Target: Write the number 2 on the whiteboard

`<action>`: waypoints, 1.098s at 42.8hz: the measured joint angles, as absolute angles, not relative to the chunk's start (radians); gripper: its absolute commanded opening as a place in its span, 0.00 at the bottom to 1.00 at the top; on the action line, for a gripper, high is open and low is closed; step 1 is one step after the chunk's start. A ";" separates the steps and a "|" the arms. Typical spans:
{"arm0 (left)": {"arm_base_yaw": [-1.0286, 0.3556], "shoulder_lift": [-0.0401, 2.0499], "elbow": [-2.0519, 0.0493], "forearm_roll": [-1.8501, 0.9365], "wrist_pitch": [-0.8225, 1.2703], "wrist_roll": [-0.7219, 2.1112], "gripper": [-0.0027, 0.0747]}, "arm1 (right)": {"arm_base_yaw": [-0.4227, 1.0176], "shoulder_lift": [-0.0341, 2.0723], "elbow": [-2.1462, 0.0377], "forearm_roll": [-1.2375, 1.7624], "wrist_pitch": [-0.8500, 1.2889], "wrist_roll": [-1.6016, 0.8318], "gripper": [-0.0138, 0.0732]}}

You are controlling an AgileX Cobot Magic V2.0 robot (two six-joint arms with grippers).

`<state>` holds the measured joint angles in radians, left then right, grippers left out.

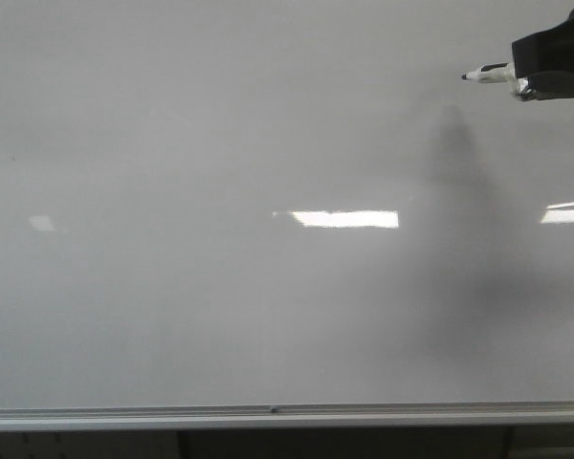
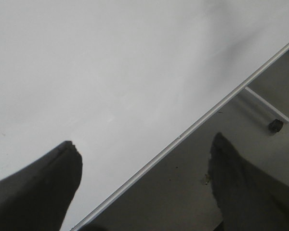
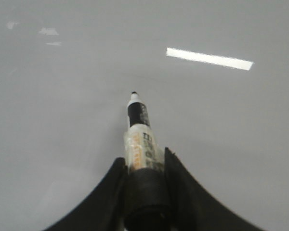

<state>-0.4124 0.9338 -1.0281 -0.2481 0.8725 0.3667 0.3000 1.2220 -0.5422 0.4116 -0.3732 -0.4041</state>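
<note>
Gripping a marker (image 1: pixel 488 74), the right hand (image 1: pixel 553 65) is seen upper right; tip pointed leftward at the bare whiteboard (image 1: pixel 220 306). No 2 drawn. Left hand (image 2: pixel 144 185) spread, empty, near rail (image 1: pixel 287 417).

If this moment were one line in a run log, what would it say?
right fingers: shut on marker | left fingers: open, empty | whiteboard: blank, no number 2 yet | marker tip: contact unclear
</note>
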 measured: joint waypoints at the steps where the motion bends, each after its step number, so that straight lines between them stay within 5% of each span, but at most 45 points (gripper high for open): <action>1: -0.412 0.934 -1.028 -0.248 0.872 0.367 0.72 | 0.300 1.233 -0.547 0.412 -0.373 -0.404 0.16; 47: -0.412 0.934 -1.028 -0.250 0.870 0.367 0.72 | 0.256 1.360 -0.583 0.400 -0.175 -0.474 0.16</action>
